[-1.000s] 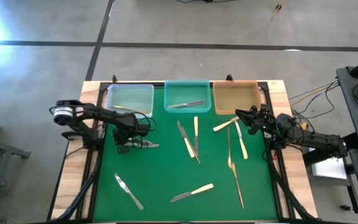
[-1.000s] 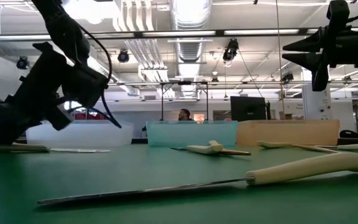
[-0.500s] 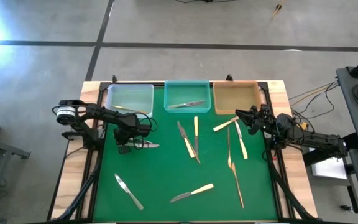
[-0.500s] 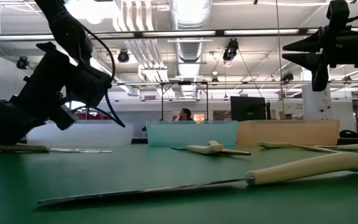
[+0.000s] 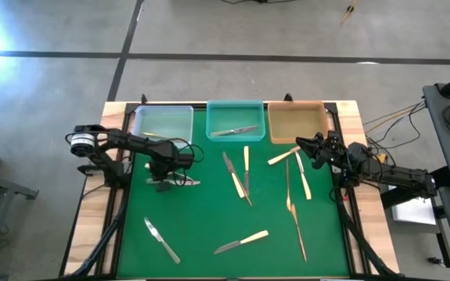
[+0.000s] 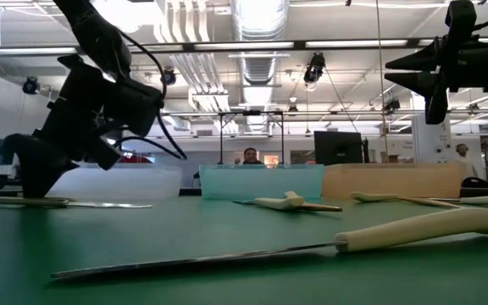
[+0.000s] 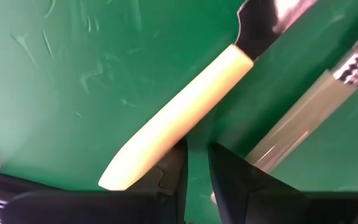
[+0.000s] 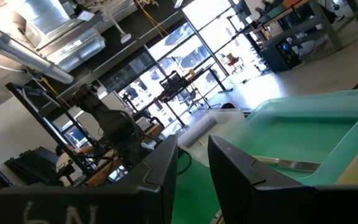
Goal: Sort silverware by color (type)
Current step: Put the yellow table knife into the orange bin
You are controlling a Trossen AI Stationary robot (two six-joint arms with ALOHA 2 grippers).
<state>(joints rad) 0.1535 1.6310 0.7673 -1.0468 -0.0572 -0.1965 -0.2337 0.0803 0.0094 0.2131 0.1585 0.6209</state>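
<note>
As my left end effector (image 5: 165, 181) has edged toward three o'clock, its narrowly parted fingers are just beside the cream-handled knife (image 5: 180, 181) without grasping, so pickup is near.

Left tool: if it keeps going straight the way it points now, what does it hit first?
Probably the green mat. The left tool points down at it, with the cream-handled knife lying just beside its tips, so it may brush the handle; depth is unclear.

Scattered flat on the green bench (image 5: 201, 226): cream-handled knife (image 5: 241, 242) near the front, all-silver knife (image 5: 162, 240) front-left, gold utensil (image 5: 296, 222) at right, crossed pieces (image 5: 237, 178) mid-bench. 1 silver knife (image 5: 233, 131) inside the teal bin (image 5: 236, 105).
</note>
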